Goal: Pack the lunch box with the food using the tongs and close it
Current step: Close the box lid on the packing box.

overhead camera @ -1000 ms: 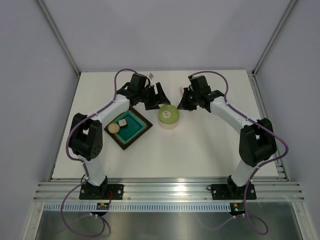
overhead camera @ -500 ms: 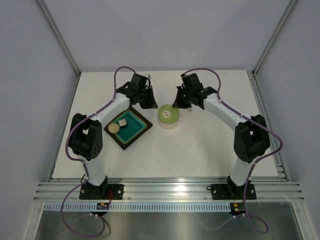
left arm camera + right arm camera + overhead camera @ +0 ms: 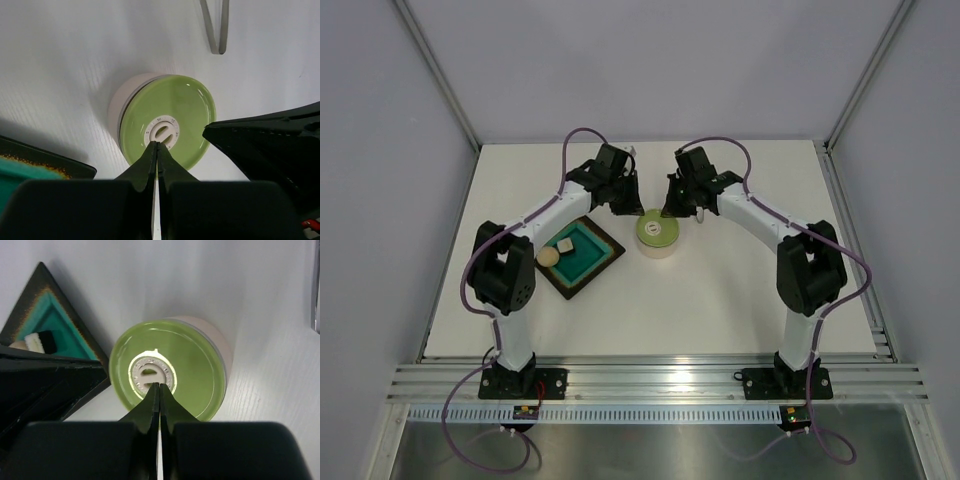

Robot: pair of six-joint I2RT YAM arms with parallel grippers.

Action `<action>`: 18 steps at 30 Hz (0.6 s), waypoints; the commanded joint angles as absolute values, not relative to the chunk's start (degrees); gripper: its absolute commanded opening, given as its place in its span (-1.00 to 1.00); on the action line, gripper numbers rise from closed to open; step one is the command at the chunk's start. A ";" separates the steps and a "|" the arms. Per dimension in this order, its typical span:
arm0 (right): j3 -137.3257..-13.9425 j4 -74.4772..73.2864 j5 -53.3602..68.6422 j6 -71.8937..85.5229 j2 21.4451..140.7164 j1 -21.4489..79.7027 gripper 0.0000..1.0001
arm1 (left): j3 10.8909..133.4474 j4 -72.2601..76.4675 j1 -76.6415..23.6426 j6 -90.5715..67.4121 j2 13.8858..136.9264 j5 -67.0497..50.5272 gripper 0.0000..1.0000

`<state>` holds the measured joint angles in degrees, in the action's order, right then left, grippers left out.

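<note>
Finding: my left gripper and right gripper have both just shut, empty, and converged over the small round steel lunch box. Its light-green lid is on. A beige food ball lies left of it, unpacked.

Lunch box upright, green lid on — beige ball, pale cube left of it; tongs flat nearby.

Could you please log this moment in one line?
left gripper shut | right gripper shut | lunch box lidded | food in tray | tongs idle
</note>
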<state>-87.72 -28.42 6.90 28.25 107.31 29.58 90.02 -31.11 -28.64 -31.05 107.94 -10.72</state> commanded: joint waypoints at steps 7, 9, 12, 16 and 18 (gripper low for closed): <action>-84.38 -26.63 6.06 28.39 115.05 30.15 -1.00 | 85.97 -27.43 -28.92 -30.85 113.47 -14.14 -1.00; -83.68 -26.37 5.89 28.48 114.44 30.15 -1.00 | 85.26 -26.90 -28.83 -30.94 113.55 -15.99 -1.00; -83.67 -26.63 5.45 28.48 112.77 30.15 -1.00 | 84.46 -27.16 -29.00 -30.85 113.29 -16.00 -1.00; -84.64 -27.07 5.54 28.48 109.70 30.15 -1.00 | 84.64 -27.51 -28.92 -30.32 112.15 -15.38 -1.00; -85.43 -27.60 5.19 28.21 108.55 30.15 -1.00 | 85.60 -28.03 -29.00 -30.15 110.22 -14.86 -1.00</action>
